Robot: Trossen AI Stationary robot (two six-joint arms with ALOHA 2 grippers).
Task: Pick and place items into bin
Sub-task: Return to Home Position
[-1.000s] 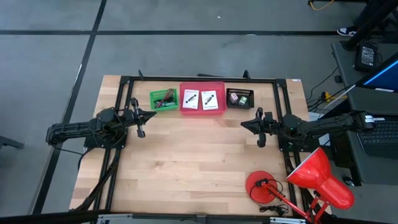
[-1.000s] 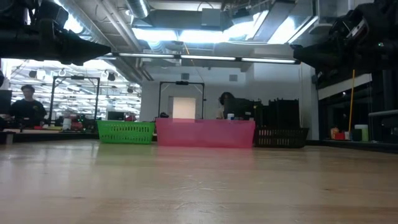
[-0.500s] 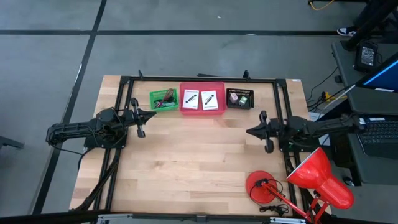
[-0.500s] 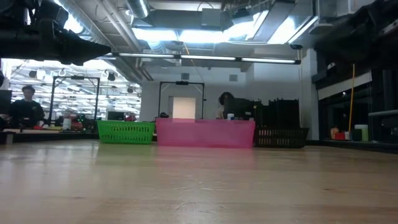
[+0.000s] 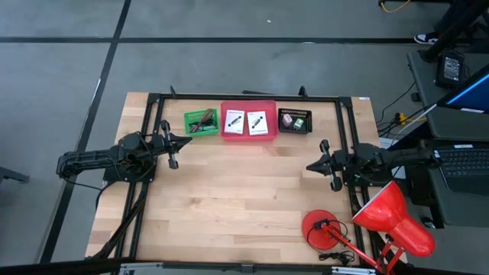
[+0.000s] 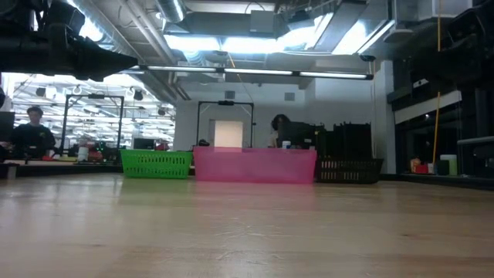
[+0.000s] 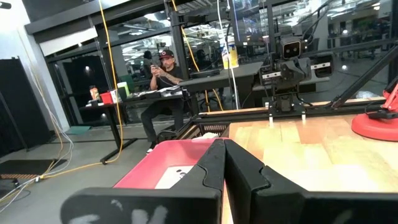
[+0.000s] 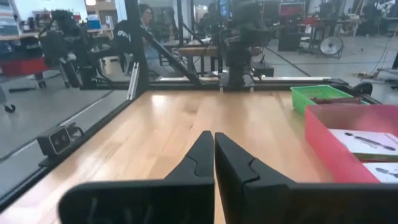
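gripper on the right (image 5: 312, 165): hovering over the right edge of the wooden table (image 5: 237, 206), pointing toward the middle, pinching both fingers (image 8: 200, 155) flat together with nothing between them, keeping well apart from every bin. gripper on the left (image 5: 177, 145): hanging over the left side of the table, likewise pressing its fingers (image 7: 211, 165) against each other and carrying nothing, facing the other arm across bare boards.

farther out, along the far edge of the table: lying side by side inside the red bin (image 5: 249, 105), a white card with a black mark (image 5: 234, 120) and a second such card (image 5: 257, 120). tangling inside the green bin (image 5: 186, 122), just left of the red one, thin red and dark cords (image 5: 203, 119). resting inside the dark bin (image 5: 296, 111), just right of the red one, a pinkish piece (image 5: 287, 119) beside a green piece (image 5: 300, 121). lining up in a row in the low view, green, red, then dark.

standing at the near right corner, a red desk lamp (image 5: 386, 214), planting its round base (image 5: 321, 229) on the wood. sitting beyond the table in the left wrist view, a person (image 7: 163, 87) at a desk.
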